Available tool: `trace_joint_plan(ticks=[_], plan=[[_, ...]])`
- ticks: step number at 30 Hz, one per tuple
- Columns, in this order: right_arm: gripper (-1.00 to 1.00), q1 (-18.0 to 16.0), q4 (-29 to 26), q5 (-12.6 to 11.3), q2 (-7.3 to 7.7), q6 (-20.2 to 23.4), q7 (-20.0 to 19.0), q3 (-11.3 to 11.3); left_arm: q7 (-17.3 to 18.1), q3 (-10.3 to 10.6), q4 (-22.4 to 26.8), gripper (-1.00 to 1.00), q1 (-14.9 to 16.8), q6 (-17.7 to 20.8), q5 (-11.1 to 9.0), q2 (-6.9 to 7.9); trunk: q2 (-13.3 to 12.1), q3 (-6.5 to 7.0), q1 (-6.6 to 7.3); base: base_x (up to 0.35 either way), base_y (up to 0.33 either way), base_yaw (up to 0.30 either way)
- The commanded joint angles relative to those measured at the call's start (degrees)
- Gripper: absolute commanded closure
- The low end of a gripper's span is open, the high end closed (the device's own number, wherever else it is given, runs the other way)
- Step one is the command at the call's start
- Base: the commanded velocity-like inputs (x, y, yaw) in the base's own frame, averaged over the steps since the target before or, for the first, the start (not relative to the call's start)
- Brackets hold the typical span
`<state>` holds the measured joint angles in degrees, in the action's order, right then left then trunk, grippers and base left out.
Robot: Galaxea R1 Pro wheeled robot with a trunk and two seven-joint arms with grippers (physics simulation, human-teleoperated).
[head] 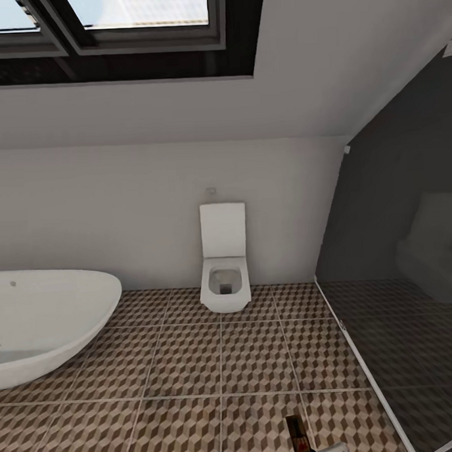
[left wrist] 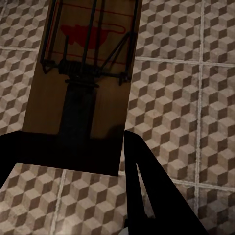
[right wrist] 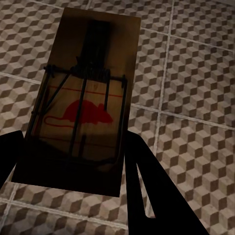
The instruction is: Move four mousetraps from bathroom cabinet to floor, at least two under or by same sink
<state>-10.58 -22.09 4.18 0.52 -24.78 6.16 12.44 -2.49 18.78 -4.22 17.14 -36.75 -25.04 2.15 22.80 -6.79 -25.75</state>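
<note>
In the left wrist view a brown wooden mousetrap [left wrist: 83, 83] with dark wire and a red mouse print is held between the dark fingers of my left gripper [left wrist: 73, 154], above the bathroom floor [left wrist: 186, 107] of cube-pattern tiles. In the right wrist view a second mousetrap [right wrist: 83, 98] sits the same way in my right gripper [right wrist: 73, 159], over the same tiling [right wrist: 196, 73]. In the head view the tiled bathroom floor [head: 226, 370] spreads ahead, and a thin dark-brown piece [head: 297, 434] pokes up at the bottom edge. The cabinet and the bathroom sink are out of view.
A white oval bathtub [head: 46, 319] stands at the left. A white wall-hung toilet [head: 223, 265] is straight ahead against the pale wall. A dark glass shower partition [head: 400, 297] closes off the right. A skylight [head: 112, 20] sits overhead.
</note>
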Motion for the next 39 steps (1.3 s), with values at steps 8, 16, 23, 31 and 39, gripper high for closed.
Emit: trace_joint_plan(ticks=[8,16,23,31,39], plan=[[1.0,-0.1,0.0,0.3,0.06,-0.1,0.3,0.4,-0.6,0.5,-0.2,1.0,0.1,-0.2,0.2,-0.04,0.1,-0.12,-0.03,0.0,0.0,0.0],[1.0,0.0,0.0,0.3,0.07,-0.1,0.3,0.4,-0.6,0.5,-0.2,1.0,0.1,-0.2,0.2,-0.03,0.1,-0.12,-0.03,0.0,0.0,0.0],[1.0,0.0,0.0,0.3,0.09,-0.1,0.3,0.4,-0.6,0.5,-0.2,1.0,0.1,-0.2,0.2,-0.01,0.1,-0.12,-0.03,0.0,0.0,0.0],[1.0,0.0,0.0,0.3,0.07,-0.1,0.3,0.4,-0.6,0.5,-0.2,1.0,0.1,-0.2,0.2,-0.04,0.1,-0.12,-0.03,0.0,0.0,0.0],[1.0,0.0,0.0,0.3,0.08,-0.1,0.3,0.4,-0.6,0.5,-0.2,1.0,0.1,-0.2,0.2,0.01,0.1,-0.12,-0.03,0.0,0.0,0.0]])
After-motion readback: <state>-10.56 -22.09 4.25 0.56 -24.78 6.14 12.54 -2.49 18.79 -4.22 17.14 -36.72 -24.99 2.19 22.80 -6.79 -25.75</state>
